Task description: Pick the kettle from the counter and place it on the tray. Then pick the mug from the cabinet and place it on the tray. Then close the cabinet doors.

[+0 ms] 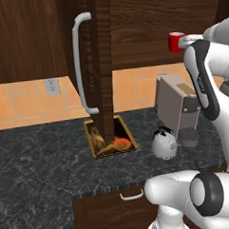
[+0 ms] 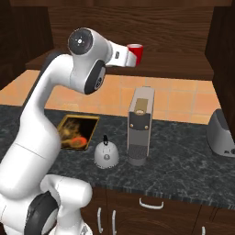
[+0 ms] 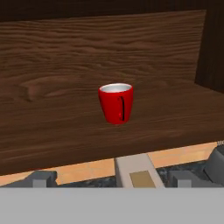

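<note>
Claw [image 3: 112,178] stands with its jaws spread wide, holding nothing and touching nothing — the two dark fingertips [image 3: 43,178] sit well apart low in the hand view, with the mug [image 3: 116,103] centred between and beyond them. That mug is red with a white inside, upright on the cabinet shelf [image 3: 52,127], its handle turned toward the hand camera; it stands well back from the shelf's front edge, apart from the wooden back wall. From the right base view the arm's wrist reaches up to the shelf and the mug [image 2: 134,54] shows just past it. Below, on the counter [image 1: 38,168], the kettle [image 1: 164,142] rests upright near the front edge, just beside the boxy grey coffee machine [image 1: 177,106], white-grey with a small lid knob. The tray [image 1: 110,138] lies further along the counter toward the tiled back wall, wooden-rimmed with an orange-patterned inside, nothing standing on it. One cabinet door [image 1: 102,64] hangs swung out over the tray, edge-on in the left base view — its long light-grey bar handle [image 1: 80,63] runs vertically.
</note>
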{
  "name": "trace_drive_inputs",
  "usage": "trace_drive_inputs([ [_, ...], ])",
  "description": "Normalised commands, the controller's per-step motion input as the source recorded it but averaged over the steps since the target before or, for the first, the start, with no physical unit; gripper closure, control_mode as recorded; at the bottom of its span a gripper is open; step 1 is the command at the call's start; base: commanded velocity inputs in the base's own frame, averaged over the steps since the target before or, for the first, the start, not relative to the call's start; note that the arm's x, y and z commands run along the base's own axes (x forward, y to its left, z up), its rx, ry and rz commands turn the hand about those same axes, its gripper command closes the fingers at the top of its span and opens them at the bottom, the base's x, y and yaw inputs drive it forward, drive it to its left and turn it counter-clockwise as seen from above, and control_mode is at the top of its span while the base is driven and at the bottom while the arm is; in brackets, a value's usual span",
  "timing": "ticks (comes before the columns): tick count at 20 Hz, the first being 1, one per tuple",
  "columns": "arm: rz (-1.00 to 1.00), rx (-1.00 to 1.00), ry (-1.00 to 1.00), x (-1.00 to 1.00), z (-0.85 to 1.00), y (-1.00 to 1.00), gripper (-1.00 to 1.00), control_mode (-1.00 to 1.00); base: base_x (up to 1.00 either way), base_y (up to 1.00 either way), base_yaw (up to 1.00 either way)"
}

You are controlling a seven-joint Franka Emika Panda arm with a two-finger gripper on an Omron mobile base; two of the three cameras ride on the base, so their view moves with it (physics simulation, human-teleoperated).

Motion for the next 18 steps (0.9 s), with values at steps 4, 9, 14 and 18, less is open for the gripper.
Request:
trace_drive_inputs([
  [4, 0.05, 0.0, 0.0, 0.43, 0.03, -0.1, -1.0, -1.0, 0.0, 0.0, 0.0],
  [9, 0.08, 0.0, 0.0, 0.5, 0.0, -0.25, -1.0, -1.0, 0.0, 0.0, 0.0],
  [14, 0.06, 0.0, 0.0, 0.39, 0.0, -0.32, -1.0, -1.0, 0.0, 0.0, 0.0],
  [18, 0.01, 0.0, 0.0, 0.39, 0.0, -0.05, -1.0, -1.0, 0.0, 0.0, 0.0],
])
